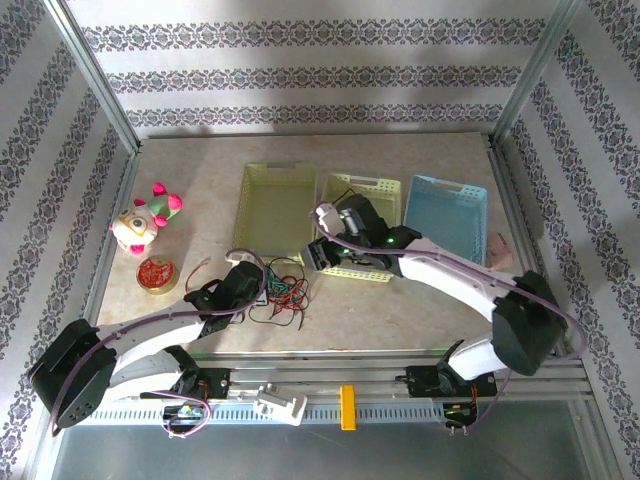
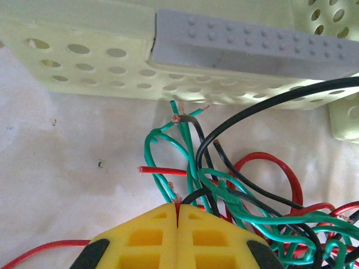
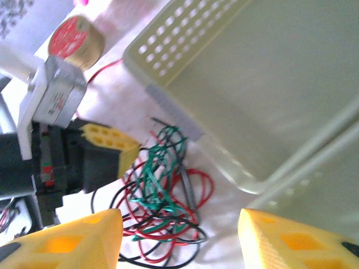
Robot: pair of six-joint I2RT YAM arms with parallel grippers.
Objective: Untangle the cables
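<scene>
Cables (image 1: 284, 290) lie in a red, black and green tangle on your worktop (image 1: 190, 180), just in front of the yellow tray (image 1: 275, 200). Your left end effector (image 1: 255, 284) sits at the tangle's left side. Its fingers (image 2: 151, 235) are pressed together, with a red strand (image 2: 178, 208) caught in the seam between them. Your right end effector (image 3: 180, 224) hangs over the tangle's far right side, beside the yellow basket (image 1: 372, 182), with its jaws wide apart and holding nothing.
</scene>
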